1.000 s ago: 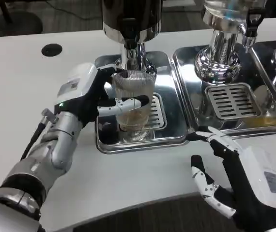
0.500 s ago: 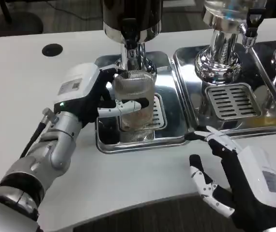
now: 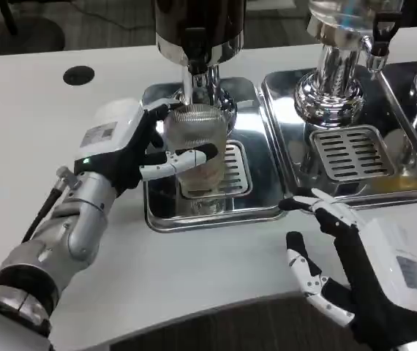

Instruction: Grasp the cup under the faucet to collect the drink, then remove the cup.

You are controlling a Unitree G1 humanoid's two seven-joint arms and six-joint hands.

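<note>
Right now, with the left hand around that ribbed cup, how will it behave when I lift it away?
The cup looks like clear ribbed glass or hard plastic, so probably stiff, and the ribs should help the left hand avoid slipping. A little amber drink sits at the bottom, so likely light but able to slosh if tilted. It is tall and narrow, so apt to tip on the drip tray.

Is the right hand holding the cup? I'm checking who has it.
No, the left hand grips the cup; the right hand is held open above the table.

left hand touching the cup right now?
Touching. In the head view the left hand wraps its fingers across the front of the ribbed glass cup, with no gap.
</note>
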